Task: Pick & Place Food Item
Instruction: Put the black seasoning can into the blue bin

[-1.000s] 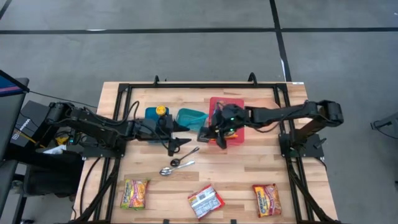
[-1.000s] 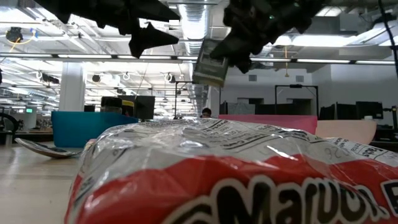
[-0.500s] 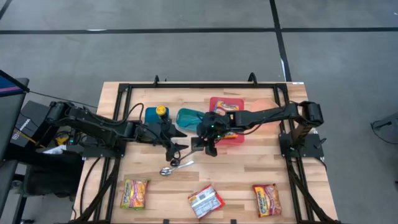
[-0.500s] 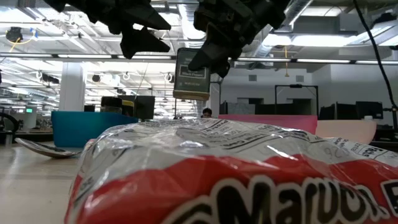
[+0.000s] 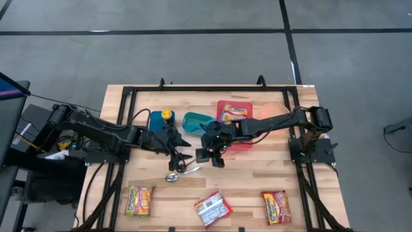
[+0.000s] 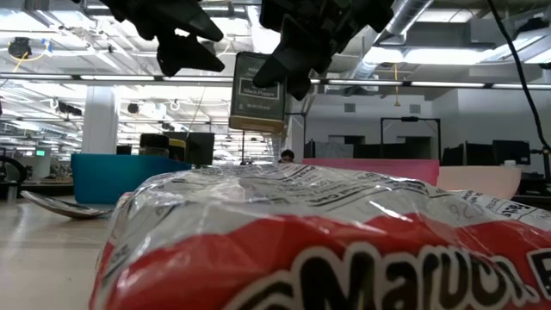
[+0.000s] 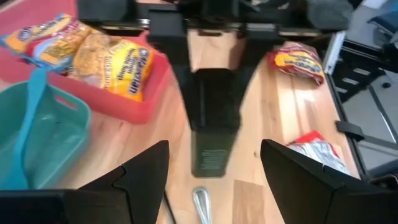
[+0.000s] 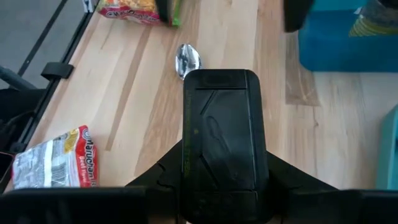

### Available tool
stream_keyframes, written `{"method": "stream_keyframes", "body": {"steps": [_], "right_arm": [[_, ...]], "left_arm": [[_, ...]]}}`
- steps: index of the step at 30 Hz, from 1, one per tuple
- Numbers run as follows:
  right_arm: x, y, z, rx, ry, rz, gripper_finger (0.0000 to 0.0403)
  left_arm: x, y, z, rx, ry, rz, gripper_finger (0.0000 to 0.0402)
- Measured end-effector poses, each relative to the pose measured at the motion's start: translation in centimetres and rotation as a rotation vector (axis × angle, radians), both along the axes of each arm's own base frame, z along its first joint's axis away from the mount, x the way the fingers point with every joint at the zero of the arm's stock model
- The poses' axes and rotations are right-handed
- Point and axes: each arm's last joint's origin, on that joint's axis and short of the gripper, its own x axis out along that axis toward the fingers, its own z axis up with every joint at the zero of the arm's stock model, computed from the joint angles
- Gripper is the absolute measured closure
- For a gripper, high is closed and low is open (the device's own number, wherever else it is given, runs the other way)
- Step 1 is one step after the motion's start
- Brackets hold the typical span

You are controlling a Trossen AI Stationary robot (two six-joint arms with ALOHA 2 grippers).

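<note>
My right gripper (image 5: 211, 154) is shut on a dark green pepper tin (image 8: 224, 143), held in the air over the table's middle, between the red tray (image 5: 239, 143) and the spoon (image 5: 180, 173). The tin also shows in the low view (image 6: 258, 90) and in the left wrist view (image 7: 214, 124). My left gripper (image 5: 180, 156) is open and empty, in the air just to the left of the tin and facing it. The red tray holds several yellow and orange food packets (image 7: 106, 56). My right gripper pinches the dark green tin between its two fingers (image 8: 163, 177), which lie on its two broad faces. In the low view the fingers stand at the tin's upper end (image 6: 284, 62). The tin hangs below them, nearly upright and clear of the table.
A teal bin (image 5: 196, 121) and a blue container (image 5: 156, 120) with a yellow item stand at the far middle. Three ramen packs lie along the near edge: left (image 5: 140, 200), middle (image 5: 212, 207) and right (image 5: 275, 206). The middle pack fills the low view's foreground (image 6: 301, 250).
My right gripper has carried the dark green tin away from the red tray, toward the table's left and near edges, up to my left gripper. The tin has stayed hanging clear of the table.
</note>
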Motion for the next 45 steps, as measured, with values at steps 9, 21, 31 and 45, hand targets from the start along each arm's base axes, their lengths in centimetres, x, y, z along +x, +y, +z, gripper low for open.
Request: {"method": "stream_keyframes", "body": {"steps": [9,21,31,45], "right_arm": [[0.2,0.1,0.3,0.040,-0.028,0.008,0.0291],[0.1,0.6,0.2,0.052,-0.015,0.013,0.0291],[0.1,0.6,0.2,0.058,-0.016,0.007,0.0291],[-0.1,0.6,0.0,0.058,0.015,0.005,0.0291]], "left_arm": [[1.2,-0.2,-1.6,0.005,0.049,0.000,0.0153],[2.3,-0.1,-0.9,-0.023,0.001,-0.033,0.0153],[3.8,-0.4,-2.7,-0.001,0.018,-0.048,0.0153],[4.2,0.7,-2.4,-0.046,-0.010,-0.064,0.0188]]}}
